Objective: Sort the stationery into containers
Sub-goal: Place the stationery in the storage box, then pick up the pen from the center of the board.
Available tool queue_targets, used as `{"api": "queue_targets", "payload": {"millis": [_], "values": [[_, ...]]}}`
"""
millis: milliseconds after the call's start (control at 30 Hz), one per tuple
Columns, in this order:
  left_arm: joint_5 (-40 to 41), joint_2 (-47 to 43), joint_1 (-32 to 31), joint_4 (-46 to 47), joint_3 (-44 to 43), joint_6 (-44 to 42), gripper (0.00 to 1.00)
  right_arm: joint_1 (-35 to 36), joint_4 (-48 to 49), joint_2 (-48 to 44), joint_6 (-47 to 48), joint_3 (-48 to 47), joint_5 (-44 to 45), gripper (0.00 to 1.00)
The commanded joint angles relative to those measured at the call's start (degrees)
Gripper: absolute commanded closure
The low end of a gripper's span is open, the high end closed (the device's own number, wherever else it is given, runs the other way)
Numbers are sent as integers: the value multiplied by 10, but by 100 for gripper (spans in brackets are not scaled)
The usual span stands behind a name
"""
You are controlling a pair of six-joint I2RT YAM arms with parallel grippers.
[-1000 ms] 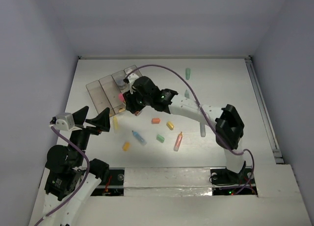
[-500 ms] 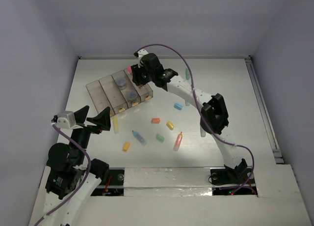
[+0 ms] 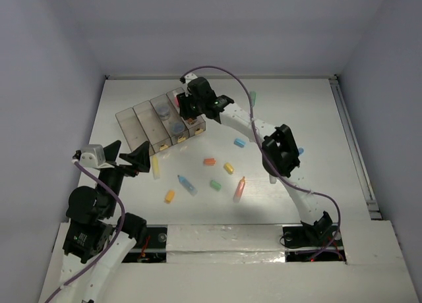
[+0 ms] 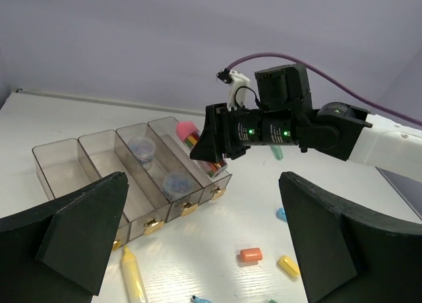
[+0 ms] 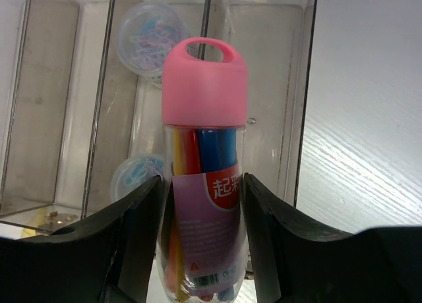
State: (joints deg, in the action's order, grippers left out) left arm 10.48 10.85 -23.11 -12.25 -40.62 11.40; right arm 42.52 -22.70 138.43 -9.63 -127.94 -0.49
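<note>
My right gripper (image 5: 201, 184) is shut on a clear tube (image 5: 204, 165) with a pink cap, filled with coloured pens. It hangs over the middle and near end of the rightmost compartment of the smoky four-part tray (image 3: 129, 126); the pink cap (image 4: 187, 128) also shows in the left wrist view. Two round grey pots (image 3: 164, 112) (image 3: 175, 127) sit in the neighbouring compartment. My left gripper (image 3: 125, 159) stands open and empty in front of the tray (image 4: 59, 161), above a yellow marker (image 4: 132, 273).
Loose pieces lie in front of the tray: an orange block (image 3: 210, 162), a yellow block (image 3: 229, 167), a blue pen (image 3: 186, 184), a green block (image 3: 215, 184), an orange-pink marker (image 3: 239, 189), a small blue piece (image 3: 239, 143). A green marker (image 3: 252, 97) lies at the back.
My right gripper carried the pink-capped tube from the tray's near end towards its far end, then settled slightly lower over the rightmost compartment. The left arm barely shifted.
</note>
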Motion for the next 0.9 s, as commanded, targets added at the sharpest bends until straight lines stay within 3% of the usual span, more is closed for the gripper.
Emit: {"api": "queue_targets", "payload": {"millis": [0,100,167,367,467,500,600,700,867], "values": [[-8,10,4,25,0,-4,1,3,30,0,-7,-39,30,61],[-7,10,4,25,0,-5,1,-2,29,-4,-15,-39,33,31],[-6,9,4,26,0,-6,1,-2,30,-9,-15,-38,29,21],[-5,9,4,26,0,-6,1,-2,45,-53,-12,-9,30,16],[-6,10,4,26,1,-6,1,-2,79,-120,-11,57,53,35],[-7,9,4,26,1,-5,1,-2,94,-145,-13,131,67,54],[-13,8,4,28,0,-6,1,-9,149,-245,-24,287,142,80],[-20,1,4,29,2,-6,1,-41,165,-326,-52,386,161,85],[-30,-7,4,30,2,-4,1,-82,104,-430,-86,551,184,85]]}}
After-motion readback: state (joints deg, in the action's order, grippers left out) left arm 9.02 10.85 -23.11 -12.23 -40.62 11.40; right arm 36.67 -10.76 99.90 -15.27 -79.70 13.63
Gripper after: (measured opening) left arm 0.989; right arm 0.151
